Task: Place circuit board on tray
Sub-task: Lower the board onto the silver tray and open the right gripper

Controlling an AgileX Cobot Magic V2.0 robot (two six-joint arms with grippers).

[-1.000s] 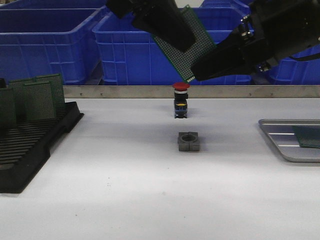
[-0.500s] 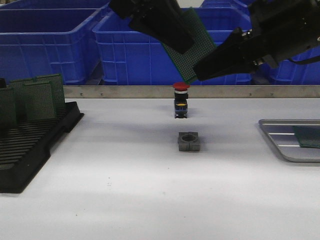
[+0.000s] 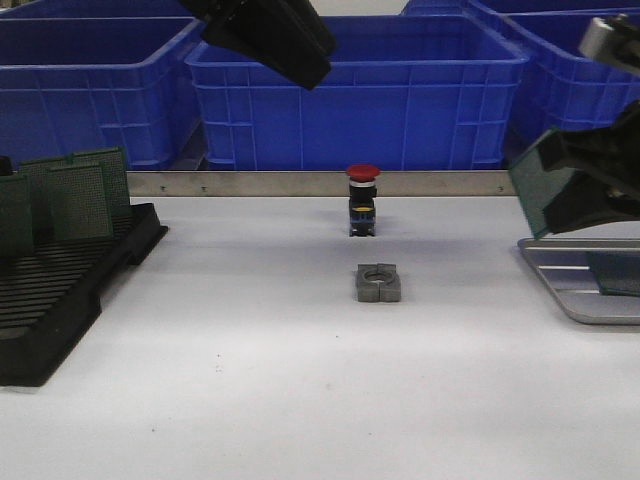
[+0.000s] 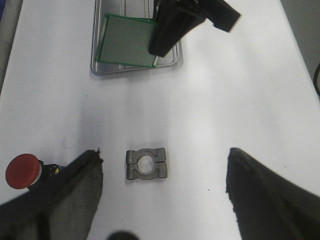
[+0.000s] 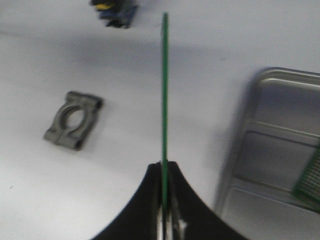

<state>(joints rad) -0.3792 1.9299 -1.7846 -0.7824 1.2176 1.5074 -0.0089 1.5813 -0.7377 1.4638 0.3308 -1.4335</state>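
My right gripper is shut on a green perforated circuit board and holds it tilted on edge just above the left end of the silver tray. In the right wrist view the board is edge-on between the shut fingers of that gripper, beside the tray. A second board lies on the tray. My left gripper is high at the back, open and empty. The left wrist view shows the held board over the tray.
A grey metal clamp block lies at mid-table, with a red-capped push button behind it. A black slotted rack with several green boards stands at the left. Blue bins line the back behind a metal strip.
The board has passed from my left gripper to my right one. The right gripper has carried it right and down to the tray's edge. The left gripper has opened and drawn back left.
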